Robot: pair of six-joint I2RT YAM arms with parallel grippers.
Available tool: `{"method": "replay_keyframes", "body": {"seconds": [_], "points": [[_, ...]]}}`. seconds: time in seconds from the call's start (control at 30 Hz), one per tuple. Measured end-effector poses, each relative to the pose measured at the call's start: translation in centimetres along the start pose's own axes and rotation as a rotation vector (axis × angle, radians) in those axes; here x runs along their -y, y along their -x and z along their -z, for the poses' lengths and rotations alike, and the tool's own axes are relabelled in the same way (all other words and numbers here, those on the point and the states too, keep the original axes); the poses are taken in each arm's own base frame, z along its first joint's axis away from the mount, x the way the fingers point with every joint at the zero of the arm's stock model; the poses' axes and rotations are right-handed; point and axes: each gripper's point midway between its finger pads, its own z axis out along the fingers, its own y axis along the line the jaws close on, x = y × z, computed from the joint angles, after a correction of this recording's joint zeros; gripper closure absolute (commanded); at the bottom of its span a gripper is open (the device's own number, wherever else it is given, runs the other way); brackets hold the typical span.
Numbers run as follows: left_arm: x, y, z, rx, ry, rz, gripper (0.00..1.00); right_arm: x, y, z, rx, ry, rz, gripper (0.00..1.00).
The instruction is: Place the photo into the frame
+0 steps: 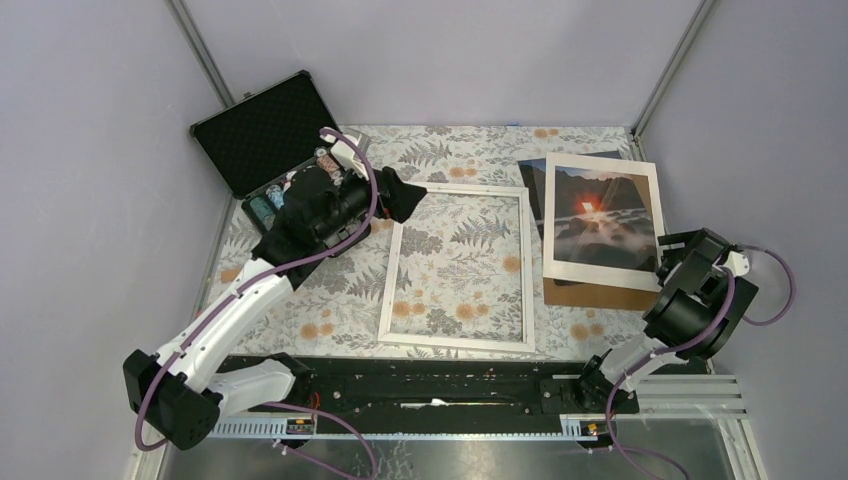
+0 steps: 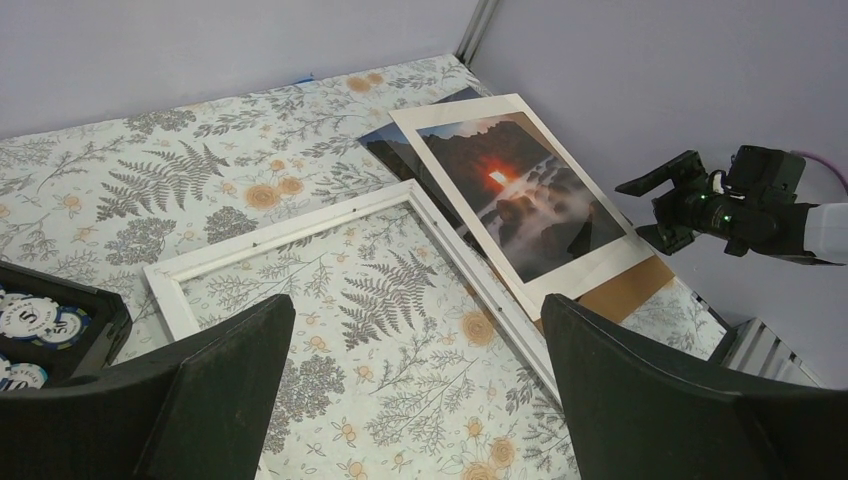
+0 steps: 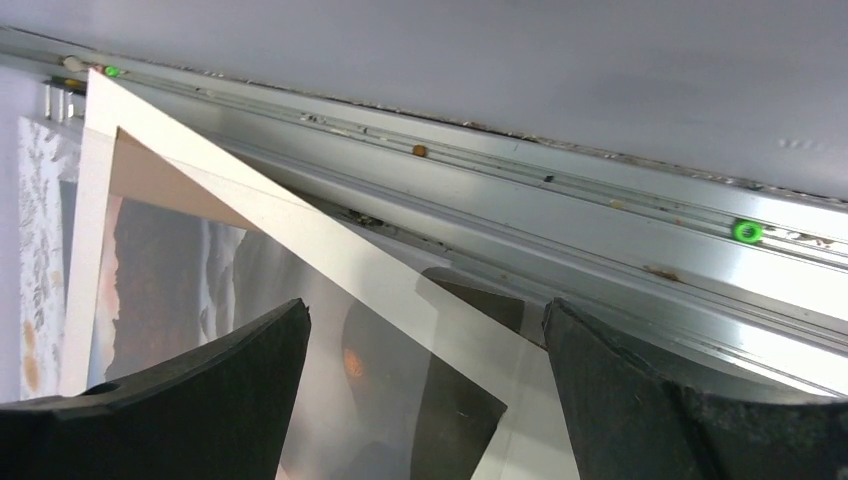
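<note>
We found the frame (image 1: 455,343) lying flat on the floral tablecloth (image 1: 350,300) at the middle of the table. The cloth's pattern showed through its opening. The photo (image 1: 603,215) lay just to the right of the frame and outside it, picture side up, with its left edge beside the frame's right rail. The photo rested on a brown backing board (image 1: 590,294), which showed past its near edge. It also rested on a second dark print (image 1: 533,180), which showed past its far left corner.

We recorded the left gripper (image 1: 405,196) above the frame's far left corner, with its jaws spread wide and holding nothing. In the left wrist view, that part of the frame lay to the left of the gap between the jaws.

We recorded the right gripper (image 1: 668,252) at the photo's right edge, close to its near right corner, with its jaws likewise spread. In the right wrist view, the photo's white border ran across the gap between the jaws. We could not tell whether either jaw touched the print.

An open black case (image 1: 262,130) with foam lining stood at the far left of the table, behind the left gripper. Poker chips (image 1: 268,205) sat in its lower half.
</note>
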Motion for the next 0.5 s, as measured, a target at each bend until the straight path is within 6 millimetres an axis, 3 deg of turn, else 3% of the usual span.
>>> {"method": "replay_keyframes", "body": {"seconds": [0.5], "points": [[0.0, -0.9, -0.4, -0.02, -0.003, 0.003, 0.01, -1.9, -1.1, 1.0, -0.024, 0.169, 0.003, 0.11]]}}
